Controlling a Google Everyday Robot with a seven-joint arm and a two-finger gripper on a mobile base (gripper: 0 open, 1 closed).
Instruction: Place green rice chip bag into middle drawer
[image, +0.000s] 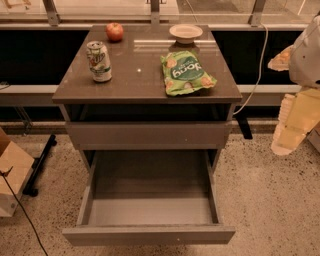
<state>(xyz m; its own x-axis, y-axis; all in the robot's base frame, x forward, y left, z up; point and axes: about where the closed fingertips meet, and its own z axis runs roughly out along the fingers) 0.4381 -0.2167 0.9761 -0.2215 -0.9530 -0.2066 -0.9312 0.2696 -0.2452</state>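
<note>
The green rice chip bag (186, 73) lies flat on the right part of the cabinet top (135, 80), lettering facing up. The middle drawer (150, 212) is pulled far out at the bottom front of the cabinet, and its smooth grey bottom is bare. My gripper (290, 132) hangs at the right edge of the view, to the right of the cabinet and apart from it, well above the height of the closed drawer front. It holds nothing that I can see. It is well to the right of and higher than the bag.
A green-and-white soda can (99, 61) stands at the cabinet top's left. A red apple (114, 31) and a pale bowl (185, 33) sit at its back. A closed grey drawer front (149, 135) lies above the open drawer. A cardboard box (11, 172) stands on the floor at left.
</note>
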